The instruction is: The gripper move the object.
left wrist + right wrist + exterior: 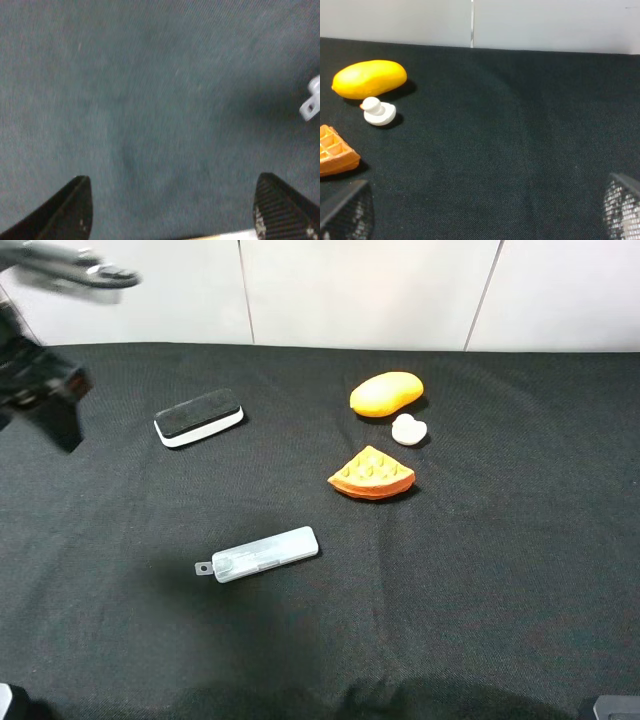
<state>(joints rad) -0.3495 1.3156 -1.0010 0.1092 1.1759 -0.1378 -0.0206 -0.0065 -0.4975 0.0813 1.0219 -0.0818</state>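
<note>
On the black cloth (480,570), the object (408,429) is lying just beside the mango (386,394); left gripper (172,210) and right gripper (485,210) are both hanging with jaws apart, holding nothing.

The high camera looks down at a slant on the black cloth (480,590), wall behind. The left wrist camera faces almost straight down, well above the cloth, catching the clear case's end (311,102). The right wrist camera sits high, facing the wall, sharing mango (369,78), object (377,112) and waffle (332,156) with the high view.
</note>
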